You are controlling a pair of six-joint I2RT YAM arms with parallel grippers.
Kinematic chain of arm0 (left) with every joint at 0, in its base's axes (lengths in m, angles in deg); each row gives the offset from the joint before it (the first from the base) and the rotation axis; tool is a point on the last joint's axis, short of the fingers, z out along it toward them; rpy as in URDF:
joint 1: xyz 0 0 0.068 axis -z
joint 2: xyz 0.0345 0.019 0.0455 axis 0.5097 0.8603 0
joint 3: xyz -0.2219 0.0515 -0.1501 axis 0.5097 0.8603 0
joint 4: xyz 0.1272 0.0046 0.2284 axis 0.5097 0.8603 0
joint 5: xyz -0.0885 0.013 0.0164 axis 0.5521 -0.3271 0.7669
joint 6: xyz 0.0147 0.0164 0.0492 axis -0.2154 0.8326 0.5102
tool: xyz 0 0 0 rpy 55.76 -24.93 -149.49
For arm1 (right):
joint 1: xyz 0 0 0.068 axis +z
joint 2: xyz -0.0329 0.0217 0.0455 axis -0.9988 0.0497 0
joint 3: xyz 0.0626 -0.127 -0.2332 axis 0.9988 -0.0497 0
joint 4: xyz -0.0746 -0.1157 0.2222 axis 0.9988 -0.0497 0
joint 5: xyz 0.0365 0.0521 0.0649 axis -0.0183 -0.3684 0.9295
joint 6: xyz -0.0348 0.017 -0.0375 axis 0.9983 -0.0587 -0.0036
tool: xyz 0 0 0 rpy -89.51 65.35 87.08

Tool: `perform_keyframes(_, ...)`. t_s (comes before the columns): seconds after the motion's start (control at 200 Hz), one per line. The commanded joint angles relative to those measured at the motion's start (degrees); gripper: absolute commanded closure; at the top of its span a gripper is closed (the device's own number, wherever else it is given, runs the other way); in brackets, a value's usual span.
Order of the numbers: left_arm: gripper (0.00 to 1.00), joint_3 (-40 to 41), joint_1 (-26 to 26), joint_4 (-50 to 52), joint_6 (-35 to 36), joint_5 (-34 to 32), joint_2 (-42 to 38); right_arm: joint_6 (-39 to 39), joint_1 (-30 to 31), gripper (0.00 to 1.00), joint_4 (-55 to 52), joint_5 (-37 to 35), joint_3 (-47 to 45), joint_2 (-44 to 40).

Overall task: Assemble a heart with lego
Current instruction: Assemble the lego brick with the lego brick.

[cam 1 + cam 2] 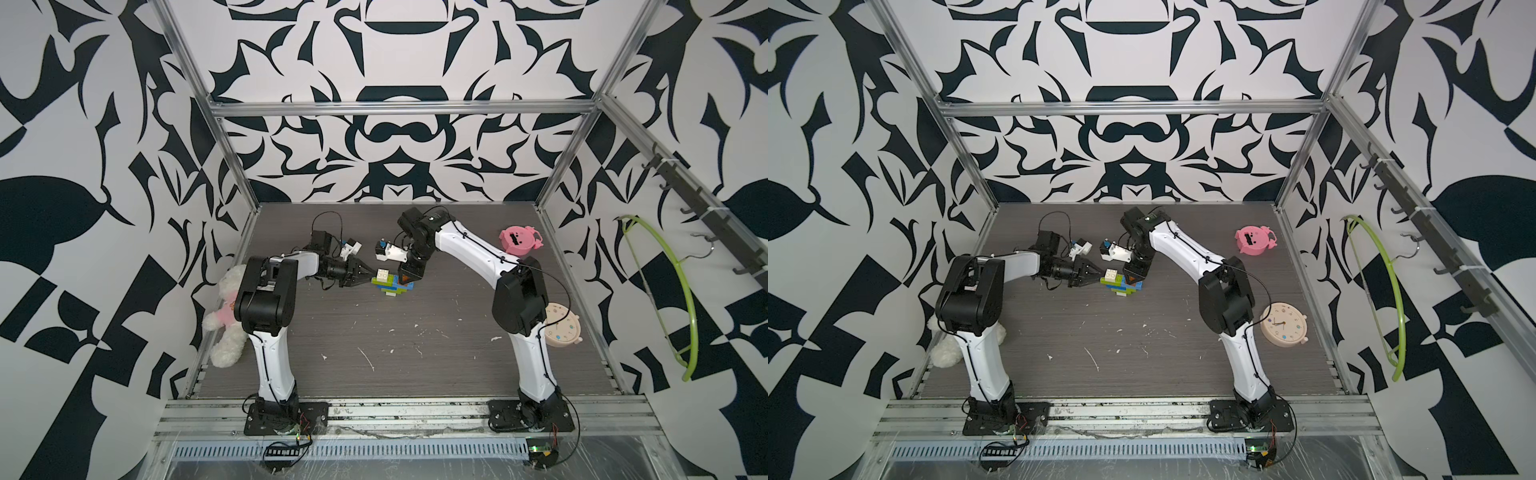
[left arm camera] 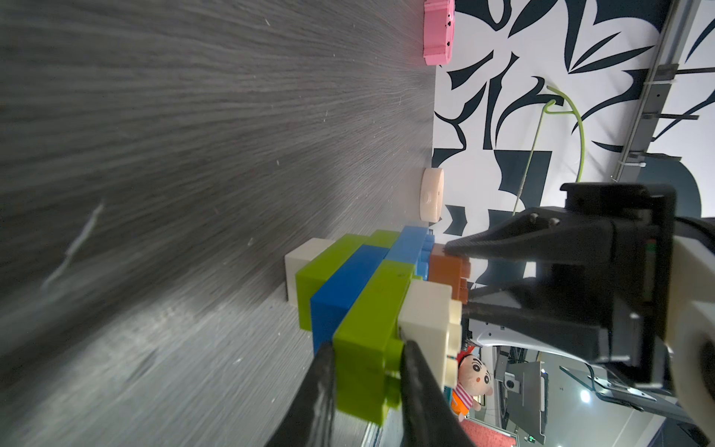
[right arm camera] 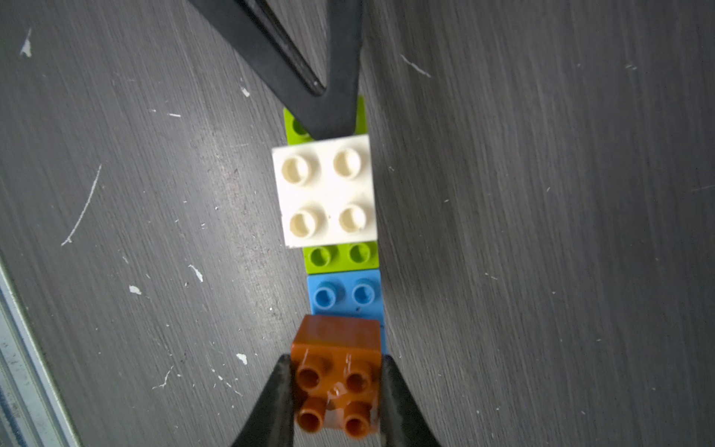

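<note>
Clamping lime green brick (image 2: 367, 309) of heart (image 1: 394, 283) with left gripper (image 2: 367, 350); pinching orange brick (image 3: 336, 336) with right gripper (image 3: 336, 371), touching blue brick (image 3: 344, 294), in line with white brick (image 3: 327, 191).

Toward the back middle of the table (image 1: 374, 353): the heart (image 1: 392, 286), upright on its narrow tip. Sits between the two grippers. Touching it from the left: left gripper (image 1: 368, 278), pinching the left end of an oblong brick (image 2: 367, 321); just beside that grip, on top of the same brick, a square brick (image 3: 325, 189). Above the heart's right end: right gripper (image 1: 405, 281), pointing down, clamped around the other square brick (image 3: 336, 371). Well apart to the right, near the back: round toy (image 1: 519, 241). Nearer the front by the right edge, partly behind the right arm (image 1: 519, 299): alarm clock (image 1: 563, 330). At the left edge, behind the left arm (image 1: 266, 299): plush toy (image 1: 226, 320). On the right wall's hook rail (image 1: 706, 208): clothes hanger (image 1: 673, 291).
</note>
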Motion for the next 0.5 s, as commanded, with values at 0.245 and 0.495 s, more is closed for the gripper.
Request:
perform_keyframes(0.245, 0.76, -1.25, -0.62, 2.60, 2.41, -4.69, 2.28, 0.80, -1.09, 0.93, -3.89, 0.51, 4.99, 3.77)
perform_keyframes(0.495, 0.76, -2.54, -0.79, 3.92, 3.49, -4.78, 3.23, 2.18, -1.69, 0.91, -5.90, 0.82, 4.23, 4.87)
